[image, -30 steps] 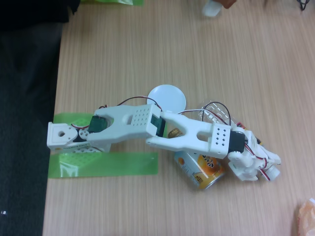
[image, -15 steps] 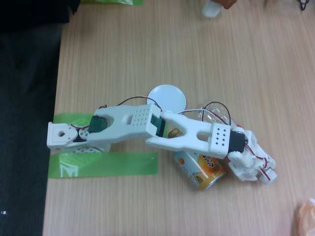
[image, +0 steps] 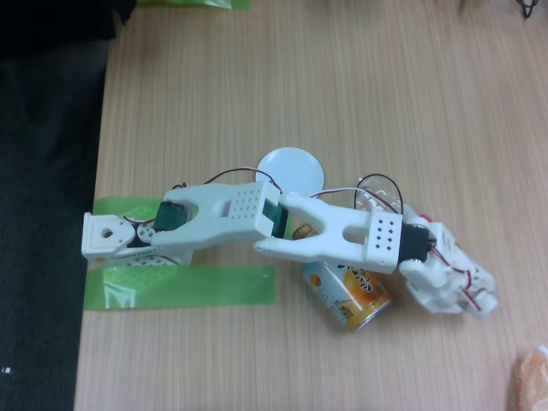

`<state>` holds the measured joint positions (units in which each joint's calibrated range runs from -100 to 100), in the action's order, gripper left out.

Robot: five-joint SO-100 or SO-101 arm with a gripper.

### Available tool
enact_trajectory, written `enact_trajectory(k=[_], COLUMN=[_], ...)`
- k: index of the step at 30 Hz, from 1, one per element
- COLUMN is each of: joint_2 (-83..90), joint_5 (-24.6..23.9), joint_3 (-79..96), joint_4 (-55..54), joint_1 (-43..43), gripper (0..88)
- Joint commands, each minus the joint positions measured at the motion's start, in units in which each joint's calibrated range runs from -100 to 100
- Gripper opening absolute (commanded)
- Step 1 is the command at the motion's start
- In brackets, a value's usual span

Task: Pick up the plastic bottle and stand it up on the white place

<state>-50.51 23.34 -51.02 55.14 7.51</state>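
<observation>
White round plate (image: 291, 167) on woodgrain table (image: 214, 94); one clear ribbed plastic bottle (image: 377, 199) under the arm; gripper (image: 475, 300) jaws unclear.

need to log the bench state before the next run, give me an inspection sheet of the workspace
surface: wooden table, green tape strips under the arm base
job's things: white plate bare; clear plastic bottle mostly hidden behind the forearm, pose unclear
clutter: orange can-like bottle lying on its side under the forearm; orange item at the right edge
grippers: pincer low at the right, open or shut cannot be told
cables: red, white and black wires looped over the forearm
surroundings: dark floor left of the table
</observation>
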Motion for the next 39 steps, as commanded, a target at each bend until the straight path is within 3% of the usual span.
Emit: enact_trajectory(k=[1, 5, 14, 22, 30, 39], joint_2=[1.66, 2.92, 19.72, 32.49, 49.71, 73.73], joint_5=[-0.23, -0.86, -9.04, -12.45, -12.51, -11.98], joint_3=[-6.88, -11.68, -13.76, -14.22, -13.31, -8.33], joint_4=[0.40, 5.63, 27.69, 27.95, 23.83, 31.21], joint_1=[-1.14, -2.10, -5.29, -5.95, -5.95, -9.95], gripper=[8.7, 8.8, 8.8, 8.8, 8.8, 8.7])
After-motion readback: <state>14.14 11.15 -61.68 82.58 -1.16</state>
